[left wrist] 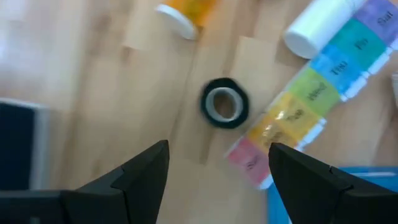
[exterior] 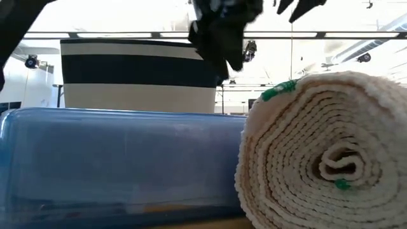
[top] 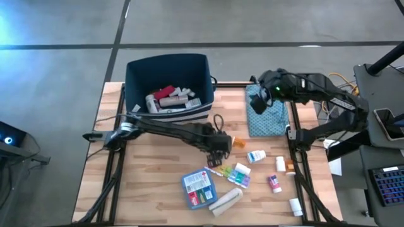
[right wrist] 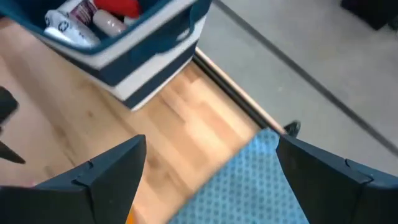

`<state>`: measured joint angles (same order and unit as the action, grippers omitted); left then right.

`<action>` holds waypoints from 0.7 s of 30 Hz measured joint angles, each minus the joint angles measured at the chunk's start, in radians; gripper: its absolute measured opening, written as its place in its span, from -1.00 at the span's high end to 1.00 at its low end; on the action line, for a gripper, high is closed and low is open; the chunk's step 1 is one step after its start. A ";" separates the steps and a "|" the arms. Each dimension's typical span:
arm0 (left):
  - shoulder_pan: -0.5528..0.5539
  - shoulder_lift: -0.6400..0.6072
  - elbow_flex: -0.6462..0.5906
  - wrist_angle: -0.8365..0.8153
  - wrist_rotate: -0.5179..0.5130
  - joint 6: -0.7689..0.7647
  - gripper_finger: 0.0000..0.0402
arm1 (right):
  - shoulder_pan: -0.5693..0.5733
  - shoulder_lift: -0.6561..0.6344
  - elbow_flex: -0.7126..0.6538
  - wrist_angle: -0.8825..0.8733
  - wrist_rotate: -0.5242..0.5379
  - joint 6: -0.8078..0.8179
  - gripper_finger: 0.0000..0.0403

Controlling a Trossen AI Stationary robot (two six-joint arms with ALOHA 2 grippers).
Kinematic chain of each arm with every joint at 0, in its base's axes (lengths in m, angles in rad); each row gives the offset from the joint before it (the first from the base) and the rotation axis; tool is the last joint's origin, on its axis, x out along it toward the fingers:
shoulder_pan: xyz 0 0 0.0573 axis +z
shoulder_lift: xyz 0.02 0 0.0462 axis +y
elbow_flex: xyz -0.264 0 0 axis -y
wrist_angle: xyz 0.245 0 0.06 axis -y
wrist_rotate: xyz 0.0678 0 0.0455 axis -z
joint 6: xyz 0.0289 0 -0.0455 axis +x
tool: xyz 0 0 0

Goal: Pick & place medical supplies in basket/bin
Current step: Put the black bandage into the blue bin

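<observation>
My left gripper (top: 219, 150) (left wrist: 217, 146) hangs open over the middle of the table, touching nothing. Just beyond its fingertips a small black tape roll (left wrist: 225, 102) lies flat on the wood, beside the rainbow pill organizer (left wrist: 305, 99) (top: 235, 173). A white bottle (left wrist: 317, 25) and an orange bottle (left wrist: 186, 12) lie farther off. The navy bin (top: 167, 69) (exterior: 140, 73) stands at the far edge and holds several supplies. The blue-red flat box (top: 199, 188) and the beige bandage roll (top: 226, 202) (exterior: 324, 152) lie near the front. My right gripper (top: 260, 94) (right wrist: 211, 143) is open above the teal pouch (right wrist: 249, 180).
Small white bottles (top: 255, 156), (top: 279, 164), (top: 295, 205) and a pink-capped one (top: 273, 183) are scattered on the table's right half. The teal pouch (top: 265, 113) lies right of the bin. Bare wood (top: 145, 176) shows on the near left.
</observation>
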<state>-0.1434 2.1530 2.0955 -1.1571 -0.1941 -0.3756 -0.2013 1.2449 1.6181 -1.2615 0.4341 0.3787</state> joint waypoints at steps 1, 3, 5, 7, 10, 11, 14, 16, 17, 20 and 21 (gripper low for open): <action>0.003 0.019 0.008 0.016 0.007 0.000 -0.26 | 0.001 -0.019 -0.025 0.001 0.000 0.014 -0.74; 0.011 0.053 0.013 0.052 0.021 0.000 -0.26 | 0.001 -0.046 -0.069 0.001 0.000 0.027 -0.74; 0.018 0.080 0.010 0.078 0.070 -0.013 -0.26 | 0.006 -0.060 -0.105 0.006 0.002 0.038 -0.74; 0.024 0.102 -0.002 0.099 0.127 -0.043 -0.26 | 0.010 -0.069 -0.127 0.008 0.001 0.042 -0.73; 0.026 0.116 -0.031 0.146 0.141 -0.060 -0.26 | 0.015 -0.078 -0.149 0.009 -0.001 0.041 -0.72; 0.026 0.116 -0.043 0.164 0.142 -0.061 -0.26 | 0.016 -0.078 -0.154 0.009 0.000 0.040 -0.73; 0.027 0.115 -0.089 0.254 0.142 -0.061 -0.26 | 0.016 -0.075 -0.166 0.014 0.000 0.033 -0.74; 0.027 0.115 -0.118 0.300 0.142 -0.061 -0.26 | 0.016 -0.074 -0.168 0.015 0.000 0.032 -0.74; 0.027 0.115 -0.132 0.321 0.143 -0.061 -0.26 | 0.016 -0.074 -0.168 0.015 0.000 0.030 -0.73; 0.028 0.113 -0.189 0.393 0.136 -0.060 -0.26 | 0.016 -0.073 -0.168 0.019 0.001 0.025 -0.72; 0.029 0.111 -0.207 0.406 0.125 -0.059 -0.26 | 0.016 -0.073 -0.168 0.019 0.001 0.024 -0.71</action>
<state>-0.1143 2.2643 1.8886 -0.7514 -0.0696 -0.4347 -0.1856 1.1717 1.4498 -1.2427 0.4348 0.4029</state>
